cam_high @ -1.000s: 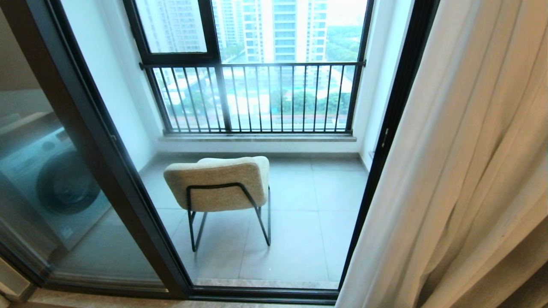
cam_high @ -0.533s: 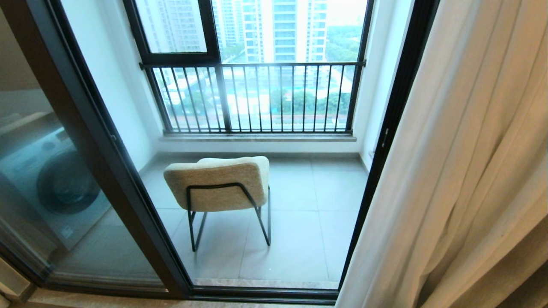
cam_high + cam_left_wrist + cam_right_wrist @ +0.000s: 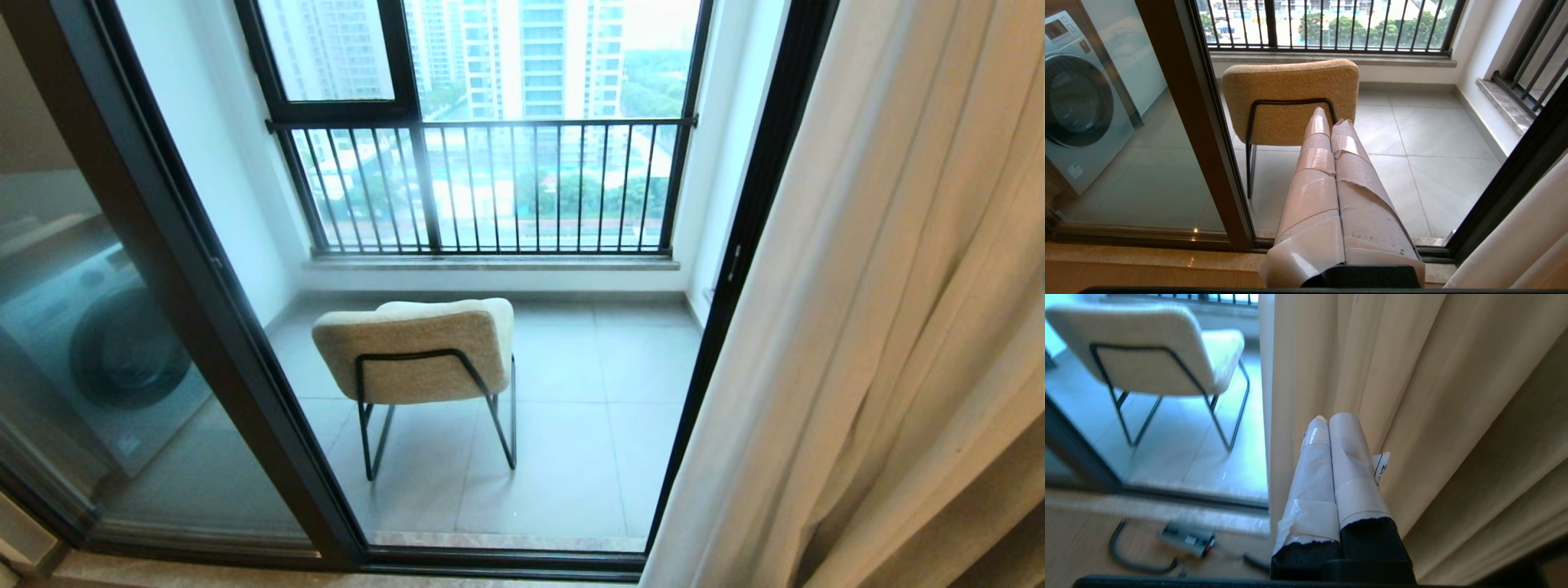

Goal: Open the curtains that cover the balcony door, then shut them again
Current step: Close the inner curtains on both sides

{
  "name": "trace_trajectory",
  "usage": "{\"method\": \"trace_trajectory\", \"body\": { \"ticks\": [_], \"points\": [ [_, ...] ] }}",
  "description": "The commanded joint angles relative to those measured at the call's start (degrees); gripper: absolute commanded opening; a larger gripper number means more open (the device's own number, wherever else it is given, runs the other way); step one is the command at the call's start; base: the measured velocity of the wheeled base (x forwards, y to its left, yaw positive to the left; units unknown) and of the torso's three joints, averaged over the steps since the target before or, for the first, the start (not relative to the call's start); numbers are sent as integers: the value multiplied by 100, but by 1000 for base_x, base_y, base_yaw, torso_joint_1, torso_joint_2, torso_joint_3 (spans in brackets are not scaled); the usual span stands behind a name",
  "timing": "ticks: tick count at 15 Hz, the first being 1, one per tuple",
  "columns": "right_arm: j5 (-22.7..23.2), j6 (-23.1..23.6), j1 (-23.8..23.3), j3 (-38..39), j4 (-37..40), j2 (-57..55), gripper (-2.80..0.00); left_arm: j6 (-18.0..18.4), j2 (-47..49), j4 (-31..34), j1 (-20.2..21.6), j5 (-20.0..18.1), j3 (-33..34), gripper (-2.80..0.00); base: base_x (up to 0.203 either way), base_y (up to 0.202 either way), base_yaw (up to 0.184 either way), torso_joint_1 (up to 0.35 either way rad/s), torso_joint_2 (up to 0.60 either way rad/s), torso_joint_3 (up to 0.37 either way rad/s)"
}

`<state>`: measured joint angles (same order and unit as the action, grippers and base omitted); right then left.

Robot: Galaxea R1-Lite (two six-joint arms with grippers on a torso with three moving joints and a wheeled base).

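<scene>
Pressing together, your right gripper's [image 3: 1329, 416] tape-wrapped fingers [image 3: 1349, 465] hold nothing, tips at the cream-beige pleated curtains [image 3: 1412, 396], perhaps touching.
Your left gripper [image 3: 1329, 115] is closed and empty too, facing the dark-framed glass balcony door [image 3: 196, 269]; curtains bunched right, beige metal-legged chair [image 3: 420, 351] beyond.

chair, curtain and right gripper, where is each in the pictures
chair [image 3: 412, 347]: head view, on the padded backrest.
curtain [image 3: 882, 327]: head view, on the cream folds at the right.
right gripper [image 3: 1329, 418]: right wrist view, at the taped fingertips, shut, beside the curtain.
</scene>
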<state>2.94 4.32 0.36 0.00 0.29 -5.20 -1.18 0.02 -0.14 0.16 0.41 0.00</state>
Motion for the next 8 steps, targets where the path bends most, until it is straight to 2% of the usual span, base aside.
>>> {"method": "trace_trajectory", "body": {
  "ticks": [1,8],
  "points": [
    [14,81,-45,0,2,520,-280,-5,-2,-4,2,2,0,-280,0,0,0,0,0,0],
    [14,8,-45,0,2,520,-280,-5,-2,-4,2,2,0,-280,0,0,0,0,0,0]
  ]
}}
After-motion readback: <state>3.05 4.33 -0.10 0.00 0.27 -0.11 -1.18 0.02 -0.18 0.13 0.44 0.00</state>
